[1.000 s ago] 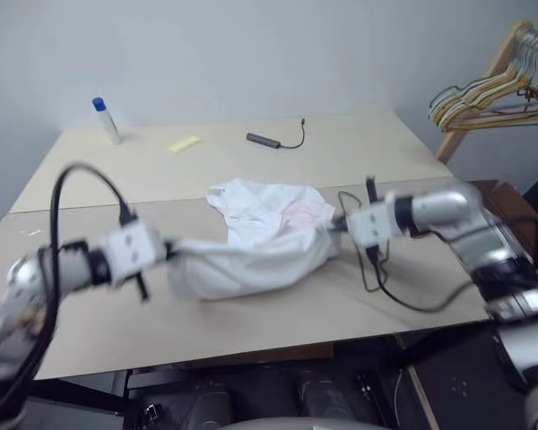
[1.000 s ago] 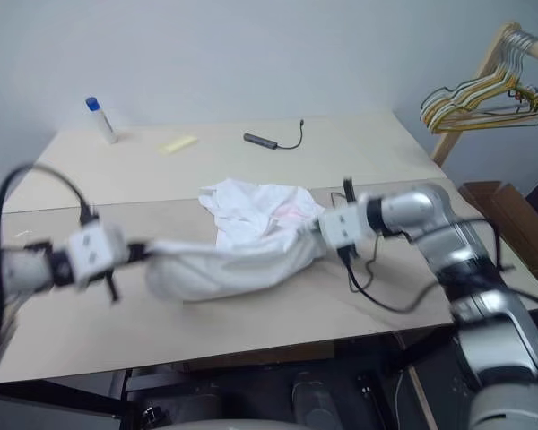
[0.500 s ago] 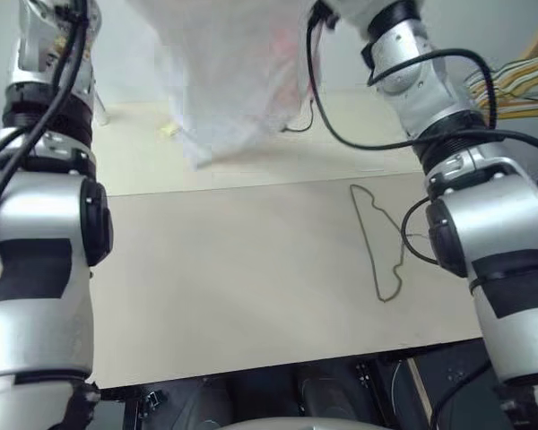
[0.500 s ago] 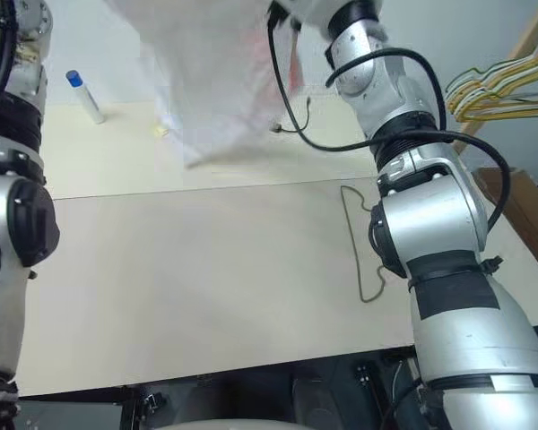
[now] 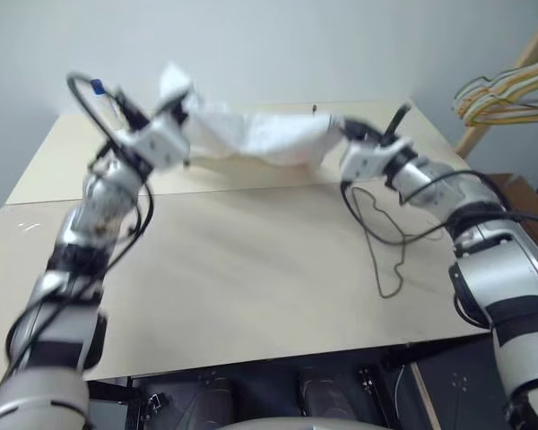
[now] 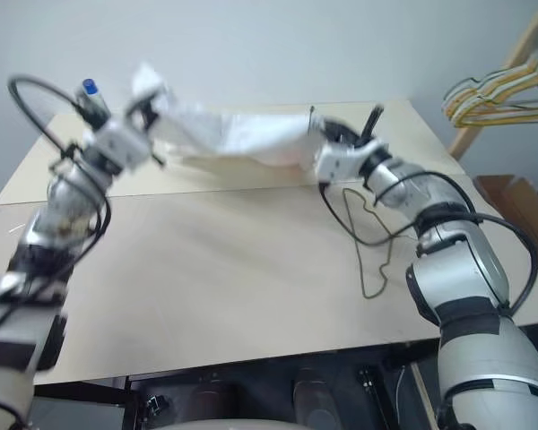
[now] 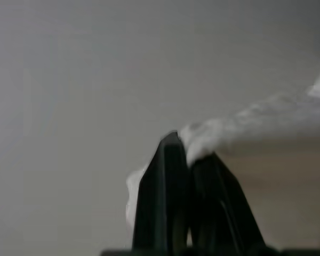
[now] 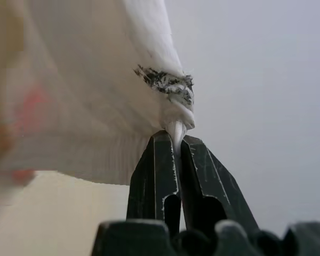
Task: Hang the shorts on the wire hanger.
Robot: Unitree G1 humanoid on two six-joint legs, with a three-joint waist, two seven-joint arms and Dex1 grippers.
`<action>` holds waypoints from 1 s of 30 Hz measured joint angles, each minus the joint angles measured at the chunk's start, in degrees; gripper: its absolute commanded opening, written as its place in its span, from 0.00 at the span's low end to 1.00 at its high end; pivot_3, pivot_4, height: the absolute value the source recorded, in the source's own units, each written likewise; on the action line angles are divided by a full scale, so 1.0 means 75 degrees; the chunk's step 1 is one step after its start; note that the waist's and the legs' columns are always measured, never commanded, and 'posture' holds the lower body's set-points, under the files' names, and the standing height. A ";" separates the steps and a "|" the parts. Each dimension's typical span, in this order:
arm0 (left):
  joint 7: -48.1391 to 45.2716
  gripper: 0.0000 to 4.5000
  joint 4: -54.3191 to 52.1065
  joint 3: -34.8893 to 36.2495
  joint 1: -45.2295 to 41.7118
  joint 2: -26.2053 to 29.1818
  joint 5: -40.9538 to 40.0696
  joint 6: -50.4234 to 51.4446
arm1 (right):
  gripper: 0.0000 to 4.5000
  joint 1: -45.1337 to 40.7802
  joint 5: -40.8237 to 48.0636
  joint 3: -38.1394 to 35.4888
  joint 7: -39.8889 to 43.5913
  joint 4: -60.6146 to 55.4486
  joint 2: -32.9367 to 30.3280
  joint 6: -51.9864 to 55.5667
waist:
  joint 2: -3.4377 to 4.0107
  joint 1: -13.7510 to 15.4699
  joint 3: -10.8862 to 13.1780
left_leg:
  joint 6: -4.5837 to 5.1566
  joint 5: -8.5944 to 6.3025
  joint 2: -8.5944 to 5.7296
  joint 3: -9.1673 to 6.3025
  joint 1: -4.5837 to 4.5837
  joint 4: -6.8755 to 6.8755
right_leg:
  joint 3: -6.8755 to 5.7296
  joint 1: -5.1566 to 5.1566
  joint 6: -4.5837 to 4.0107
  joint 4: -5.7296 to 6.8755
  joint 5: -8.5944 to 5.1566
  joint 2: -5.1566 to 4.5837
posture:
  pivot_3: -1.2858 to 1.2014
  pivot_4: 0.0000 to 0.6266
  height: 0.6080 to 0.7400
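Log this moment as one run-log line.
left claw: shut on shorts | right claw: shut on shorts | shorts: stretched between claws above table | wire hanger: flat on table, untouched

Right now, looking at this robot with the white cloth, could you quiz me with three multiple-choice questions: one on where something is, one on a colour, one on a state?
1. Where is the thin dark wire hanger?
A. Lying flat on the beige table
B. On the wooden rack
C. Inside the shorts

2. What colour is the cap of the small bottle at the table's far left?
A. Red
B. Blue
C. Black

3. How are the white thin-fabric shorts held?
A. Lying loose on the table
B. Pinched by one gripper
C. Stretched in the air between both grippers

Answers: 1 A, the wire lies on the tabletop below the right arm. 2 B, the cap shows blue. 3 C, the left gripper and the right gripper are each shut on a corner of the cloth, which spans between them.
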 measured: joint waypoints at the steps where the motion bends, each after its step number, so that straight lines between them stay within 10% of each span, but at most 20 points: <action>1: -0.0551 0.00 -0.0742 0.0012 0.0602 0.0309 -0.0373 0.0345 | 0.00 0.0157 0.0027 0.0035 0.0366 -0.0022 -0.0066 -0.0278 | 0.0000 -0.0075 0.0000 | 0.0004 0.0002 -0.0001 -0.0002 0.0013 0.0001 | 0.0002 0.0011 0.0000 0.0001 0.0005 0.0000 | 0.53 0.00 1.00; 10: -0.3976 0.00 -0.4599 0.1056 0.4492 0.2978 -0.2379 0.2742 | 0.00 0.1461 0.0250 0.0088 0.2401 -0.0611 -0.0460 -0.1741 | 0.0001 -0.0405 0.0004 | 0.0040 0.0005 0.0009 -0.0021 0.0425 -0.0012 | -0.0014 0.0439 -0.0027 -0.0015 -0.0110 0.0005 | 0.53 0.00 1.00; 17: -0.5276 0.00 -0.6095 0.1963 0.6287 0.3582 -0.2818 0.3836 | 0.00 0.2489 0.0543 0.0069 0.2903 -0.1684 -0.0767 -0.1963 | 0.0000 -0.0396 0.0004 | 0.0058 0.0005 0.0006 -0.0020 0.0406 -0.0013 | -0.0002 0.0413 -0.0027 -0.0006 -0.0118 0.0006 | 0.52 0.03 1.00; 30: -0.7192 0.00 -0.7424 0.3387 0.8496 0.3537 -0.2982 0.4758 | 0.00 0.6338 0.4701 -0.0035 0.6938 -0.7504 -0.2963 0.0279 | 0.0003 -0.0174 0.0052 | 0.0087 -0.0016 0.0023 0.0002 0.0421 -0.0016 | 0.0008 0.0410 -0.0065 0.0005 -0.0168 0.0002 | 0.51 0.08 1.00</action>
